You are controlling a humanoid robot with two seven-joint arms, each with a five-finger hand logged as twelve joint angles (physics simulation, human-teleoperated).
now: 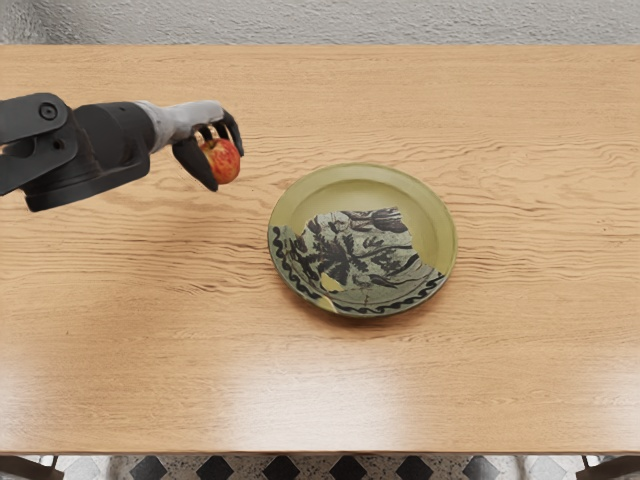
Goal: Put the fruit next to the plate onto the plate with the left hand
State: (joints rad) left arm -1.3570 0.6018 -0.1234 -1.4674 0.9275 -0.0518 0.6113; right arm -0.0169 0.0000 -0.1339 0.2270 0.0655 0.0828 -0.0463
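1. Pale wood fills almost your whole view: the desk (500, 380) runs from edge to edge, its grain going left to right, with a soft glare low in the middle.
2. Behind the far edge of the desk you see a grey speckled strip (320, 20); below the near edge, a band of dark and light checkered floor tiles (280, 467).
3. Your plate (350, 180) sits flat near the middle of the desk, slightly right of centre. It is round with an olive-yellow rim, and it carries a dark leafy pattern that covers its centre and near side.
4. Your left arm (80, 150) enters from the left edge, dark and bulky, and narrows to a grey wrist.
5. Your left hand (205, 140) is clenched around the fruit (223, 160), a small red and yellow apple. The dark fingers (232, 128) curl over its top and far side, and the thumb (195, 165) presses on its left.
6. You see the fruit to the upper left of the plate, near it but apart from the rim, with bare wood between them. It is not on the plate.
7. You cannot tell from this view whether the fruit touches the desk or hangs just above it.
8. Your right arm does not appear.
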